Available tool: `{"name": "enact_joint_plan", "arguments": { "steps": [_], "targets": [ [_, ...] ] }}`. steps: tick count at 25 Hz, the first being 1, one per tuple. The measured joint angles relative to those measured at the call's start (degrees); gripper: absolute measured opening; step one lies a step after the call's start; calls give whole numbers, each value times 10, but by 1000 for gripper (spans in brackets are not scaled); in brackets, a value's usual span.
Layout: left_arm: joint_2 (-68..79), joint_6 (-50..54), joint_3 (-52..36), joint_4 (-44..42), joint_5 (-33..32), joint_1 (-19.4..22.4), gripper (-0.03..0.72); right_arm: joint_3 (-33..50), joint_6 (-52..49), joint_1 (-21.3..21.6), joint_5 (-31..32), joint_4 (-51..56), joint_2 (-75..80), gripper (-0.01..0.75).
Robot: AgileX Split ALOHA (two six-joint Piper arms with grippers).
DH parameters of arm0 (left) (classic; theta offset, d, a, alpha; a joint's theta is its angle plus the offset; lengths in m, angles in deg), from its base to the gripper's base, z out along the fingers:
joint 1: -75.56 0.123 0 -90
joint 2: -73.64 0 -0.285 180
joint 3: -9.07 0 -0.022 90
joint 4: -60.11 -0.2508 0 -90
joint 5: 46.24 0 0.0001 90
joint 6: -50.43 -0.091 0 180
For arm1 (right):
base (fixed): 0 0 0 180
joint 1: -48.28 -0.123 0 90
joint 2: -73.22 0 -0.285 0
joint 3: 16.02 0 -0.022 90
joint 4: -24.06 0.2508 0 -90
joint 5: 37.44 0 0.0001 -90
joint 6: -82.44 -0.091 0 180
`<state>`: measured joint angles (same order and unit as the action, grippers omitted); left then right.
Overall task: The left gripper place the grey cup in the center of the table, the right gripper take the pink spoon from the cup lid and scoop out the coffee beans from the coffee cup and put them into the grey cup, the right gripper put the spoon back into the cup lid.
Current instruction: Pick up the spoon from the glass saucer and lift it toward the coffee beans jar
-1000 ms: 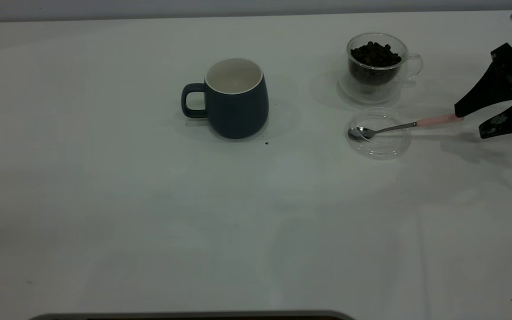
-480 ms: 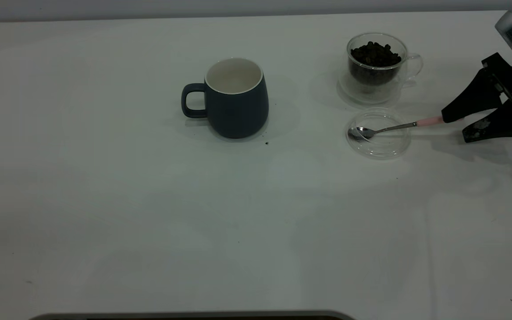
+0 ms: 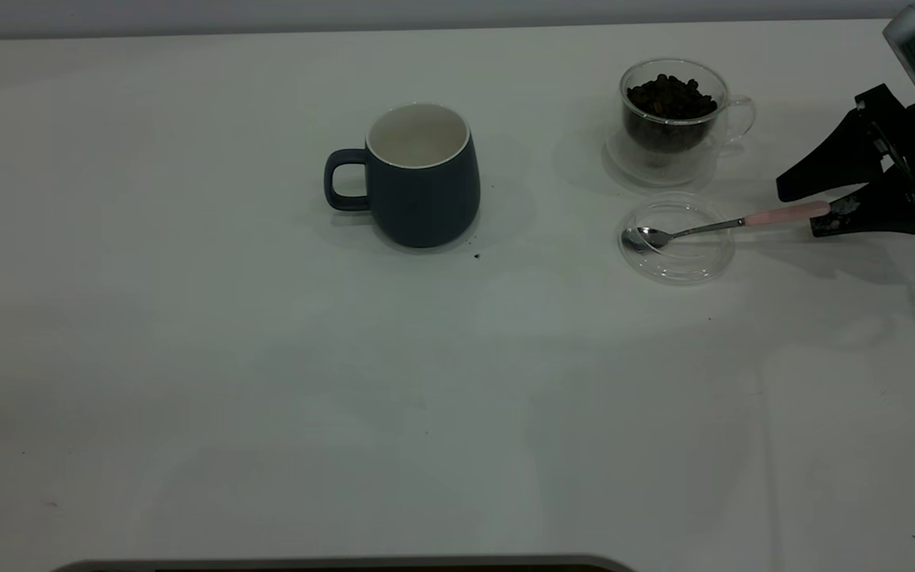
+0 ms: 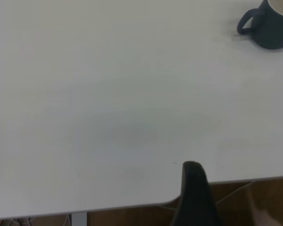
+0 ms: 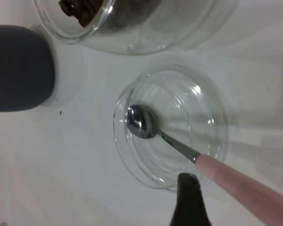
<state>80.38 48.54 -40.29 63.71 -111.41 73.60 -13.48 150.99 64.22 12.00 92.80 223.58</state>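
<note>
The grey cup (image 3: 423, 179) stands upright near the table's middle, handle to the left, and shows in the left wrist view (image 4: 270, 24). The coffee cup (image 3: 673, 115) holds coffee beans (image 3: 670, 94) at the back right. In front of it lies the cup lid (image 3: 688, 266). The pink spoon (image 3: 783, 214) rests with its metal bowl in the lid and its handle pointing right. My right gripper (image 3: 797, 212) is open, one finger on each side of the handle's end. The right wrist view shows one finger (image 5: 188, 200) beside the handle (image 5: 245, 188). My left gripper (image 4: 194, 197) hangs at the table's edge.
A few dark specks (image 3: 476, 256) lie on the white table (image 3: 267, 357) beside the grey cup. A dark rounded edge (image 3: 346, 562) runs along the front of the table. Wood-coloured floor (image 4: 254, 202) shows past the table's edge in the left wrist view.
My right gripper has moved left along the pink handle, and its fingers now stand on either side of the handle's end. Cups, lid and spoon have not moved.
</note>
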Motion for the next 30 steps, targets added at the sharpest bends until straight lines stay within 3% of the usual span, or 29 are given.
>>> {"name": "enact_joint_plan", "arguments": {
  "steps": [5, 10, 20, 30],
  "targets": [
    [0, 0, 0, 0, 0, 0, 565, 0, 2, 0, 11, 5, 0, 564],
    [0, 0, 0, 0, 0, 0, 565, 0, 2, 0, 12, 5, 0, 488],
    [0, 1, 0, 0, 0, 0, 565, -2, 2, 0, 13, -3, 0, 192],
    [0, 1, 0, 0, 0, 0, 565, -17, 1, 0, 77, -29, -5, 117]
  ]
}}
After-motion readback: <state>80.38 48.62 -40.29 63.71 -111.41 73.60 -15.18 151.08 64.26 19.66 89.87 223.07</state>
